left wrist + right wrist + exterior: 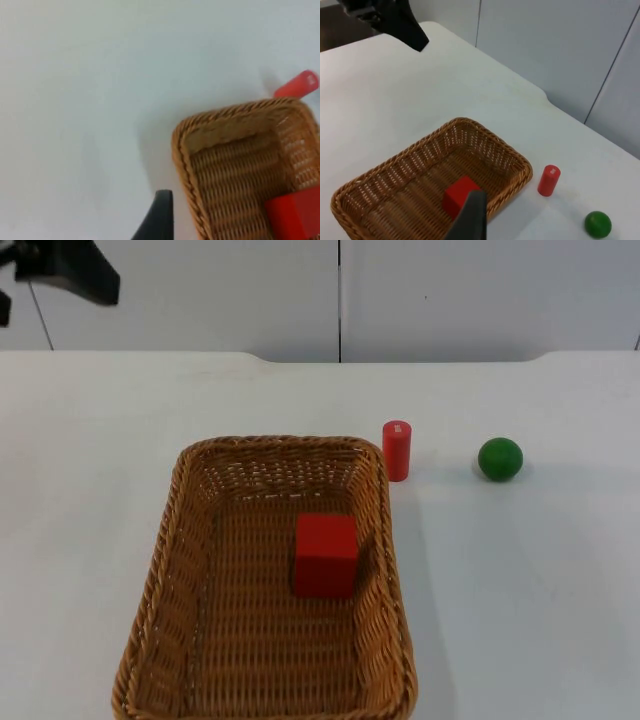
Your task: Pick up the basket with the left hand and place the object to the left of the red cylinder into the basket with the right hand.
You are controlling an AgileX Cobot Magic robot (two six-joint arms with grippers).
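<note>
The wicker basket (pixel 180 540) rests on the white table at front centre, with neither gripper touching it. A red cube (pixel 326 555) lies inside it, toward its right wall. Just beyond the basket's far right corner stands the red cylinder (pixel 397 450), upright. My left gripper (pixel 95 285) hangs high at the far left, well away from the basket; the left wrist view shows the basket's corner (pixel 185 145) and the cylinder (pixel 296 86). My right gripper (pixel 470 220) is raised above the table, looking down on the basket (pixel 380 175), the cube (pixel 460 195) and the cylinder (pixel 548 180).
A green ball (pixel 500 459) sits to the right of the cylinder, also seen as the green ball (pixel 598 224) from the right wrist. The grey partition wall (pixel 340 295) closes off the table's far edge. The basket's front rim reaches the table's near edge.
</note>
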